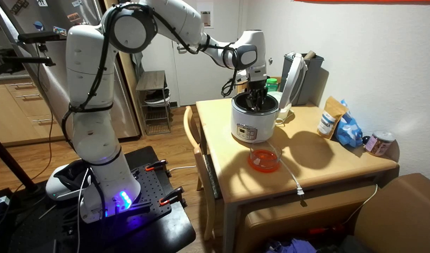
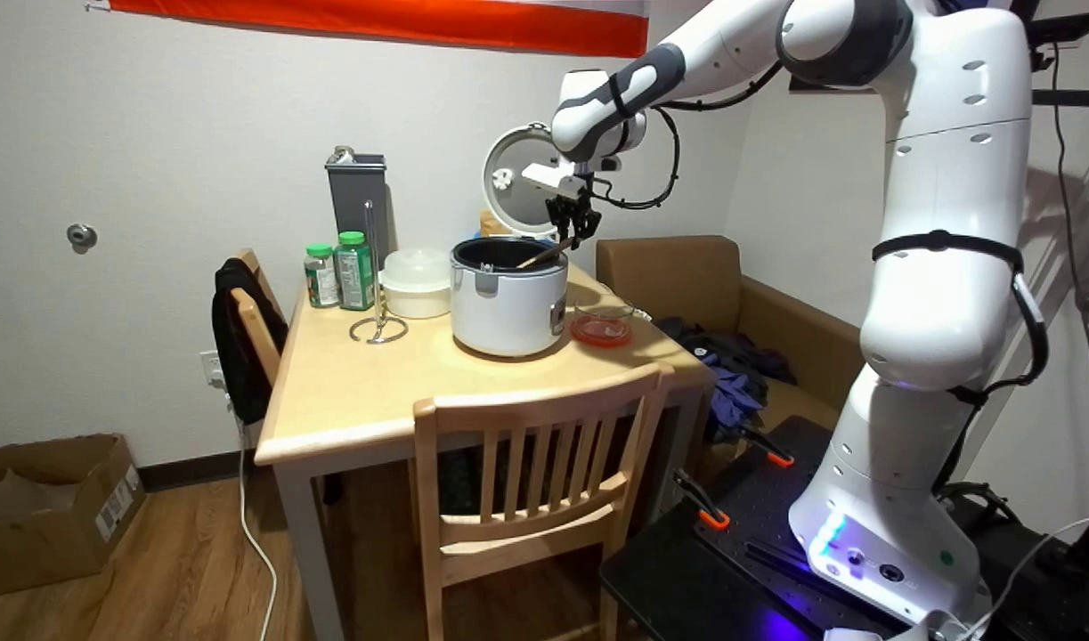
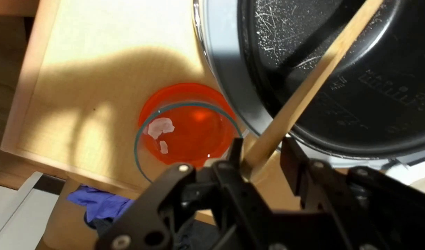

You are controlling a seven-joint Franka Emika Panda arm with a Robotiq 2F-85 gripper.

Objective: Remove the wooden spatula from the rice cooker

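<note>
The white rice cooker (image 1: 250,121) stands on the table with its lid (image 1: 293,79) raised; it also shows in an exterior view (image 2: 508,312) and in the wrist view (image 3: 226,59). The wooden spatula (image 3: 311,85) leans in the dark pot, its handle rising over the rim; it also shows in an exterior view (image 2: 544,255). My gripper (image 3: 262,149) is open around the handle's end, which lies close to the left finger with a gap to the right finger. In both exterior views the gripper (image 1: 257,100) (image 2: 575,223) is at the pot's rim. I cannot make out the spatula in the other exterior view.
A glass bowl on a red-orange base (image 1: 265,161) stands close beside the cooker. A metal stand (image 2: 375,312), white container (image 2: 417,285), green-capped bottles (image 2: 354,271) and a grey bin (image 2: 359,191) are near it. Bags (image 1: 332,117) and a jar (image 1: 379,143) line the wall. A chair (image 2: 544,445) adjoins the table.
</note>
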